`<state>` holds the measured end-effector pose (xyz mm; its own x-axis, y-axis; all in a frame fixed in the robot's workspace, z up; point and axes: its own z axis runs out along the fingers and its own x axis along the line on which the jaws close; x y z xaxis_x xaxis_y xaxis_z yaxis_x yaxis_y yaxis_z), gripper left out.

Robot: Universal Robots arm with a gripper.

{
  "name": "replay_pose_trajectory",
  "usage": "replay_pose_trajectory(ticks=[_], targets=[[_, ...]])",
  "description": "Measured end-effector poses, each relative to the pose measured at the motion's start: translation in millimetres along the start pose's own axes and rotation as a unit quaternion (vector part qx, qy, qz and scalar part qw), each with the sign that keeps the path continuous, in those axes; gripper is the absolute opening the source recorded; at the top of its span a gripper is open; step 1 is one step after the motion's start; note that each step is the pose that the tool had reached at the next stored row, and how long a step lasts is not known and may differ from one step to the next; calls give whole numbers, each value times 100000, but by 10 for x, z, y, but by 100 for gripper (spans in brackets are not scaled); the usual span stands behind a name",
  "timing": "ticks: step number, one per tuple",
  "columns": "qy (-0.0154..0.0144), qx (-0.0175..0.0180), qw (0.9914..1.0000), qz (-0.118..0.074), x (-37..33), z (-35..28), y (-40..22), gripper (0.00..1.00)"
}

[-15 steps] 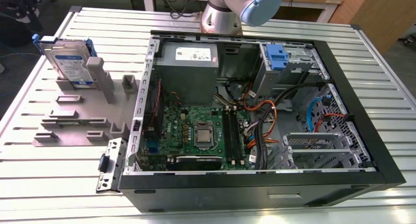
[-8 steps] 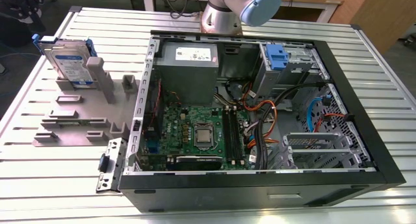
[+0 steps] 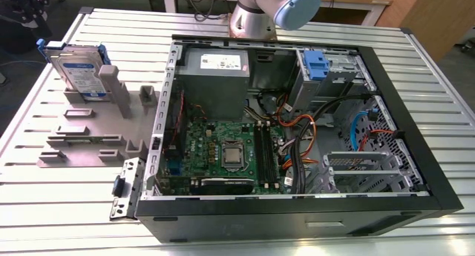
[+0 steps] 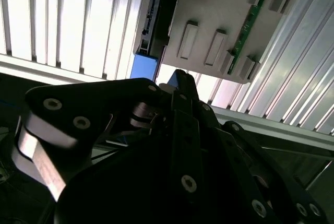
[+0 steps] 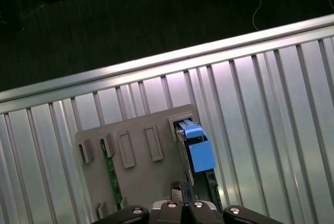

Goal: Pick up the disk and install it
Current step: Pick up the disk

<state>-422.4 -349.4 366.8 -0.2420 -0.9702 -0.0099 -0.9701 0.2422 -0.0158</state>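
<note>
**Pincer poised over the holder; disk not yet taken**

Pincer hangs above the desk. It is closed, and nothing is seen in its hold. At the exterior view's left, the disk stands on edge in the grey holder. It is well apart from the open computer case at centre and right, where a blue latch sits at the drive bay. In the first wrist view the disk's thin upper edge lies just ahead of the pincer, long axis running toward it. Judgement: pick-up not begun.
</note>
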Motion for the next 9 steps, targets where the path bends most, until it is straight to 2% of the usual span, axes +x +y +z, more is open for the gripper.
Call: replay_pose_trajectory(ticks=[3,6,9], targets=[[-10,11,100000,11,-22,5,11,11],[-4,8,100000,-26,-109,24,46,11],[-22,30,99998,-665,-118,60,75,11]])
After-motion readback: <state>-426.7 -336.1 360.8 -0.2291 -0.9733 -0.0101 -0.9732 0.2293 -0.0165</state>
